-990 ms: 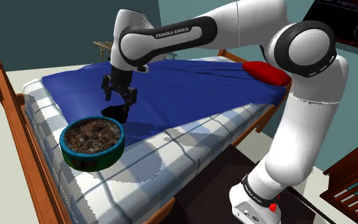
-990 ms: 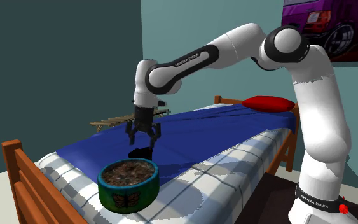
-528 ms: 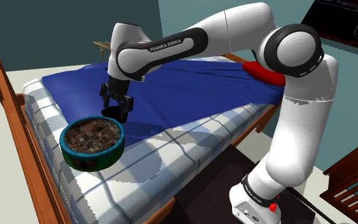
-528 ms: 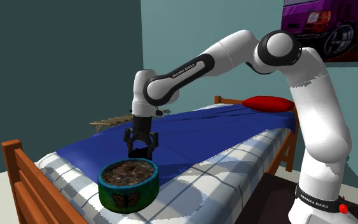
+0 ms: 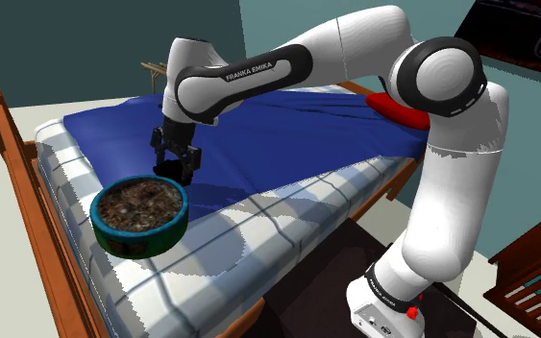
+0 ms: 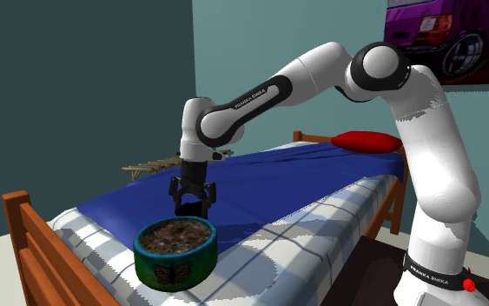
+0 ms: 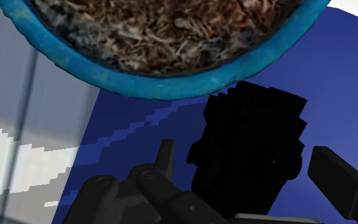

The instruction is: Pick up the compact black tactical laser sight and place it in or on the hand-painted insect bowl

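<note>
Between the spread fingers of the gripper [image 7: 241, 154], which has dropped to the blue blanket [image 5: 287, 125] within the past second, sits the black laser sight [image 7: 250, 137], not yet clasped, the bowl [image 5: 138, 240] just beyond it, likely a short carry.

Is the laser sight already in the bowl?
No, the laser sight lies on the blue blanket just outside the bowl, between the open fingers.
</note>
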{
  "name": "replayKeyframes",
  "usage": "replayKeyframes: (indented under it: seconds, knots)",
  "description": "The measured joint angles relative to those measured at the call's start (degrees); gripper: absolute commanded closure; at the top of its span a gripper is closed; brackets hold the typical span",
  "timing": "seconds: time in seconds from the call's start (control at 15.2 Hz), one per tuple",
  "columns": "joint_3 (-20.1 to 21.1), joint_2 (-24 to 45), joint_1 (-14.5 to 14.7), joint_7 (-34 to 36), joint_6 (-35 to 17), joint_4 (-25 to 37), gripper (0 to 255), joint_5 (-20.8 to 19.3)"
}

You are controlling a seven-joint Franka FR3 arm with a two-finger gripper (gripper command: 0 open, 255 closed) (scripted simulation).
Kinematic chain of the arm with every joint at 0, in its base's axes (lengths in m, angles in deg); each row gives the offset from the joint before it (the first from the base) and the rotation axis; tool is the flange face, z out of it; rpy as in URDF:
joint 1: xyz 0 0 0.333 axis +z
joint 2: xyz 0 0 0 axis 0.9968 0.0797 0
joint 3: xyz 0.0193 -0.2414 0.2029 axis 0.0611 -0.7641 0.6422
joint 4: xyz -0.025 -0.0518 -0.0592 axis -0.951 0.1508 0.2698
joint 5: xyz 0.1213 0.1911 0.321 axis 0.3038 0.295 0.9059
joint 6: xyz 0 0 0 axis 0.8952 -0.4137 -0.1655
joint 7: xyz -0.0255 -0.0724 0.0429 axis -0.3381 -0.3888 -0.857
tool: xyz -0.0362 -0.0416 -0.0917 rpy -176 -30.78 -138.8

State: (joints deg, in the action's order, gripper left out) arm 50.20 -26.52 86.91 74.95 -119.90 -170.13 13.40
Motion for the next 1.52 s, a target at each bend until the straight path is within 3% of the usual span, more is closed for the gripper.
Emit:
replayKeyframes:
  seconds: [0.73, 1.52]
  knots:
    - [0.1, -0.2, 0.0, 0.0, 0.3, 0.1, 255, 0.1]
    - [1.0, -3.6, -0.7, -0.2, 7.9, 4.6, 255, 1.8]
